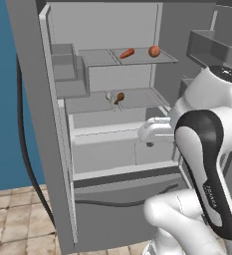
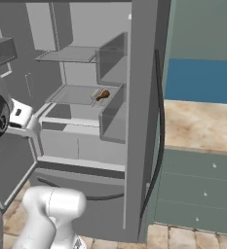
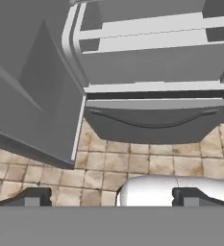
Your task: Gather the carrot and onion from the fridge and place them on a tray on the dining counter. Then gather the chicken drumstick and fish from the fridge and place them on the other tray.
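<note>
- The gripper [image 3: 111, 197] stands with its jaws spread wide and nothing between them; its two dark fingertips [image 3: 34, 197] sit far apart at the bottom of the hand view.
- Below the jaws in that view lies the tan tiled floor [image 3: 132, 163], and beyond it the dark bottom drawer [image 3: 152, 126] of the open fridge [image 1: 112, 149], with one curved handle across its front.
- Task items counted in the left base view: one carrot [image 1: 127, 53], one onion [image 1: 154, 51], one chicken drumstick [image 1: 119, 97]. I cannot make out the fish for certain; a pale, faint shape sits just beside the drumstick.
- The drumstick rests on the middle shelf [image 1: 112, 102], above the jaws and farther into the fridge, well apart from them.
- The carrot and the onion lie on the top shelf [image 1: 132, 57], one level higher again, near each other but not touching, the carrot toward the door side.
- Two shelves carry food; pale drawers [image 1: 122, 154] sit beneath them, at about the height of the hand.
- The fridge door [image 1: 33, 124] stands swung open.
- A long black handle runs down the outside of the door.
</note>
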Available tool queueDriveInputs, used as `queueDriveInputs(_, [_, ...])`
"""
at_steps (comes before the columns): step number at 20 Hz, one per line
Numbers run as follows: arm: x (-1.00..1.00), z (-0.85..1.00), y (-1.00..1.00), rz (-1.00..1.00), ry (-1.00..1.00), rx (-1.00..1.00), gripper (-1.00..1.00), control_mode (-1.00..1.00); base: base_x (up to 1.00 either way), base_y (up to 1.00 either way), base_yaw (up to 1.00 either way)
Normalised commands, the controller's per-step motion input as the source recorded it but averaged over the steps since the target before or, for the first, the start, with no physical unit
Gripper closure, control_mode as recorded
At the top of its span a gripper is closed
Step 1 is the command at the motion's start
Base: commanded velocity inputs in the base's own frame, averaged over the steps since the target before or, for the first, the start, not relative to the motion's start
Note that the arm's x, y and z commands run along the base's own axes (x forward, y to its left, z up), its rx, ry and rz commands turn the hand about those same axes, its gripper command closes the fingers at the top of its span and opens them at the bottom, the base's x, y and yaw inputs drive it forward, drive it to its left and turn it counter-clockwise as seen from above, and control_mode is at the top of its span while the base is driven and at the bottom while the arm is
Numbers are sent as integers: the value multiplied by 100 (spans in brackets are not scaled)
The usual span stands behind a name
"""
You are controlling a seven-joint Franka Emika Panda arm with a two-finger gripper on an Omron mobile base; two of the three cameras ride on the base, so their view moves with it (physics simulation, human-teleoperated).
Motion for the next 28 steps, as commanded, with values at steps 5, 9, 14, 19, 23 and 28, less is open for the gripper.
queueDriveInputs(5, [5, -7, -35, -14, 5, -16, -100, -100, 0, 0, 0])
queueDriveInputs(9, [14, -25, -24, -1, 5, -21, -100, -100, 0, 0, 0])
queueDriveInputs(14, [4, 0, 0, 0, 1, 0, -100, -100, 0, 0, 0])
queueDriveInputs(19, [24, 0, 0, 0, 1, 0, -100, -100, 0, 0, 0])
queueDriveInputs(23, [14, -1, 0, 0, 0, 0, -100, 100, 17, 0, 0])
queueDriveInputs(28, [0, 0, 0, 0, 0, 0, -100, 100, 43, 11, -2])
